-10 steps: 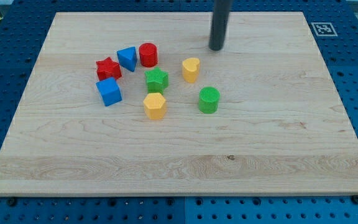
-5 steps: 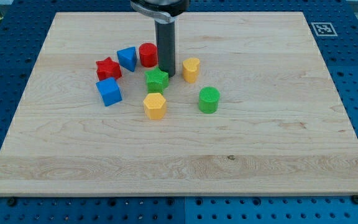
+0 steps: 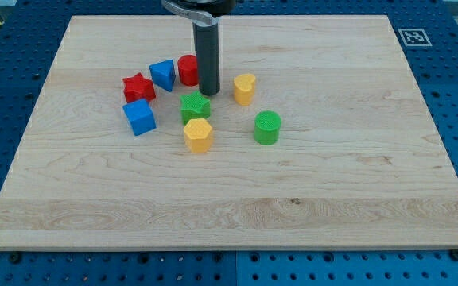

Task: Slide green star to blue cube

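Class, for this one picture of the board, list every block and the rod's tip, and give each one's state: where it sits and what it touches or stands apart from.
my tip: down, at green star's upper-right edge
green star: just above yellow hexagon
blue cube: apart from star, below red star
red star: beside blue triangle
blue triangle: beside red cylinder
red cylinder: partly behind rod
yellow hexagon: upright
yellow heart: alone
green cylinder: alone

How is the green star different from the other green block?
The green star has points; the green cylinder is round. The star sits right below my tip, about touching it, while the cylinder stands apart on the view's right. The star nearly touches the yellow hexagon; the cylinder touches nothing. Both are green, ridged and about the same size.
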`<state>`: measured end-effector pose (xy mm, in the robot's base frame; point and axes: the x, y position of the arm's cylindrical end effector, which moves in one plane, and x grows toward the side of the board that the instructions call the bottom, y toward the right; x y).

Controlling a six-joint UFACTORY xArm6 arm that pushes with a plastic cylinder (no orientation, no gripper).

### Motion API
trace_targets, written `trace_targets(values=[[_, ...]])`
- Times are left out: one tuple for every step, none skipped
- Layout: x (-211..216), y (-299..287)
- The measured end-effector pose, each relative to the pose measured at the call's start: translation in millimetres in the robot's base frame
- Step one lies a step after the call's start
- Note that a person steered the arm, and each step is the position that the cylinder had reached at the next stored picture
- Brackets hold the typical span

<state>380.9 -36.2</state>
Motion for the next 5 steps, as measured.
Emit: trace_targets(values=[[31, 0], [60, 0], [60, 0], [46, 0], [36, 0]])
